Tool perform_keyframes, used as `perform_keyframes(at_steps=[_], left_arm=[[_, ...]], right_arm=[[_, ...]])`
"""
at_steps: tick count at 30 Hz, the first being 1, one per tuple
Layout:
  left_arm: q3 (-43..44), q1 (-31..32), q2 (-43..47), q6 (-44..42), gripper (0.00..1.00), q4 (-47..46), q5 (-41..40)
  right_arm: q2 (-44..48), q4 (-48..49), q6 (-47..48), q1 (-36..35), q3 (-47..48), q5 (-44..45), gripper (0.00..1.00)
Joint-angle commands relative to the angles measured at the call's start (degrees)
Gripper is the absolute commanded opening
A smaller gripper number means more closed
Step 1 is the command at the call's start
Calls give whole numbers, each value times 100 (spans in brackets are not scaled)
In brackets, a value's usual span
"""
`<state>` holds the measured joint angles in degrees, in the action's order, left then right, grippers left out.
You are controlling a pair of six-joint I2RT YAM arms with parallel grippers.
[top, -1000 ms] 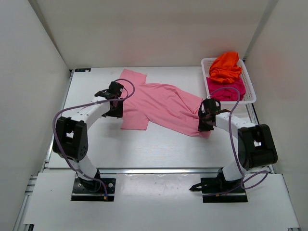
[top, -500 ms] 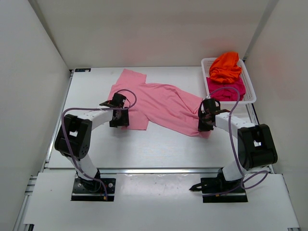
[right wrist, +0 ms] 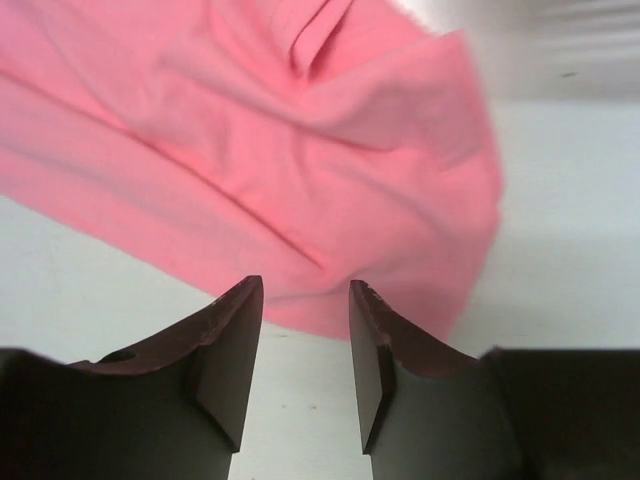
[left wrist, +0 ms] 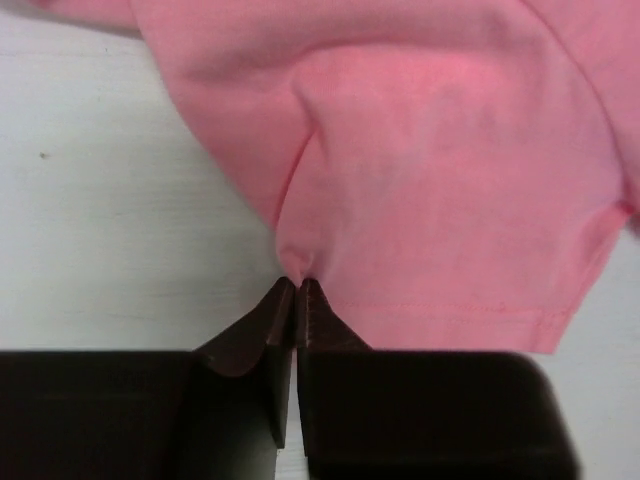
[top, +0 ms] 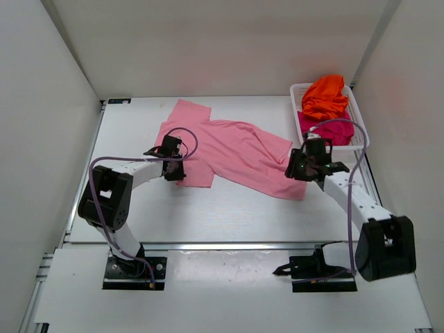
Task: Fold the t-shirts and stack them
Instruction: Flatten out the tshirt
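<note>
Jaws on the left gripper [left wrist: 297, 285] are pressed together, with a small pucker of the pink t-shirt [left wrist: 430, 180] pinched between the tips. From the left wrist view I see creases fanning up from the pinch. A stitched hem runs off to the right of it, lying flat on the table [left wrist: 90, 200].

The right gripper [right wrist: 305, 300] has its jaws parted with nothing between them. I see bare table through the gap, and the shirt's rounded edge lies just beyond the tips. Those tips do not touch the surface.

Overhead notes:
- The pink t-shirt is spread across the middle of the table, running diagonally from far left to near right, with wrinkles along the body.
- The left gripper sits at the shirt's near left flap, and the right gripper at its near right end.
- A white mesh basket [top: 359, 119] stands at the far right of the table, near the pink shirt's right side.
- The orange t-shirt [top: 325, 96] is bunched at the basket's far end, heaped above the rim.
- The magenta t-shirt [top: 334, 132] is crumpled in the near end, partly under the orange one.
- Neither shirt in the basket is folded.
</note>
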<state>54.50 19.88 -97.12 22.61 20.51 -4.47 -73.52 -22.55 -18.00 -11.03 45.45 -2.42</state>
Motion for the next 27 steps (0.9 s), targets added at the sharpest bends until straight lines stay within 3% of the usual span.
perform_keyframes(at_steps=[1, 2, 10, 14, 27], left_arm=[[-132, 60, 0, -46, 10, -170, 332], [-141, 60, 18, -11, 0, -223, 385], [-387, 130, 614, -266, 0, 49, 87], [-598, 34, 1028, -231, 0, -65, 315], [-765, 69, 1459, -284, 0, -56, 412]], right_arm=[[521, -13, -168, 398, -264, 127, 39], [636, -74, -230, 513, -317, 136, 41], [681, -198, -415, 654, -739, 224, 42], [453, -224, -503, 549, -818, 672, 42], [-198, -101, -555, 611, -933, 795, 41]])
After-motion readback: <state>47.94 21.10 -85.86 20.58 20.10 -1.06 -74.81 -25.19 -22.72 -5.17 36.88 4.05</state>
